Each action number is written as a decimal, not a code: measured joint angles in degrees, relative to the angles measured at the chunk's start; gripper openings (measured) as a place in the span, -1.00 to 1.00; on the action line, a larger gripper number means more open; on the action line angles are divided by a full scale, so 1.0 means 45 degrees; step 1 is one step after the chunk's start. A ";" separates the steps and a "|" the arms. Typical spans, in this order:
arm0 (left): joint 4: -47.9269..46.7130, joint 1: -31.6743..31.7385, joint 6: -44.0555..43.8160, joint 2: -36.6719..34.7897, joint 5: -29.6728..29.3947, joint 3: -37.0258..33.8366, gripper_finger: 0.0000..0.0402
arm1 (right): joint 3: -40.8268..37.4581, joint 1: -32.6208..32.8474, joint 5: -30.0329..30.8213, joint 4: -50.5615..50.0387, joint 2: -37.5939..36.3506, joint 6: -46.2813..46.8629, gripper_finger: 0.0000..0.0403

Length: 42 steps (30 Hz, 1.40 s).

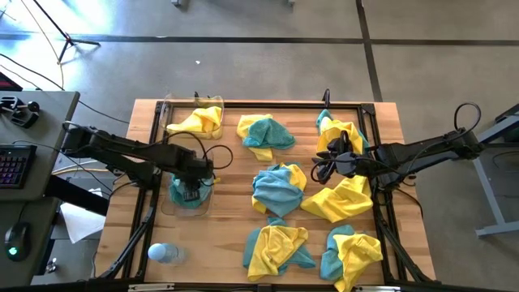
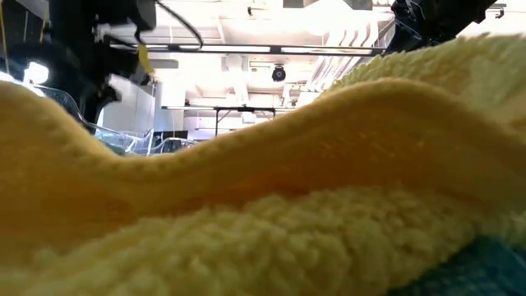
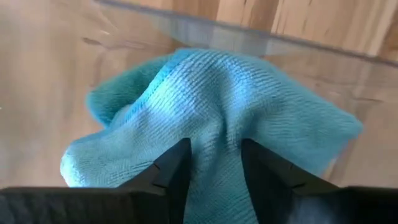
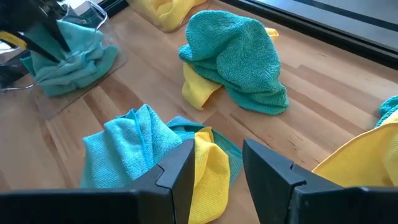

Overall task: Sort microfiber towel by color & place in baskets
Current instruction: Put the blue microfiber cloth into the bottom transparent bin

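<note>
My left gripper stands over the near clear basket at the table's left and is opening above a teal towel lying inside it. The far clear basket holds a yellow towel. My right gripper is open, hovering above a teal-and-yellow pile mid-table. Mixed teal and yellow towels lie crumpled on the wood. The low view is filled by a yellow towel. My left gripper is at the teal towel, its two fingers apart, coming from above and pointing down. Creases run across the towel. The towel lies spread on the basket's floor; how many layers are held, if any, cannot be told.
A black metal frame borders the table. A small pale bottle lies at the near left corner. A further pile and a yellow towel sit under and beside the right arm. Bare wood shows between the baskets and the central piles.
</note>
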 joint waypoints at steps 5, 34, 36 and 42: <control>-0.1909 0.0000 0.0163 -0.0405 -0.0604 0.1827 -0.34 | -0.0005 0.0000 0.0000 -0.0012 0.0000 0.0302 -0.36; 0.0256 0.0175 -0.0928 0.0581 0.0476 -0.1997 -0.34 | -0.0005 0.0001 0.0324 -0.0009 -0.0005 0.0290 -0.36; 0.0398 0.0175 -0.0935 0.0933 0.0493 -0.2124 -0.34 | -0.0005 0.0003 0.0321 -0.0007 -0.0005 0.0288 -0.36; 0.0336 0.0175 -0.0940 0.1407 0.0473 -0.1948 -0.34 | -0.0005 -0.0002 0.0316 -0.0007 -0.0005 0.0291 -0.36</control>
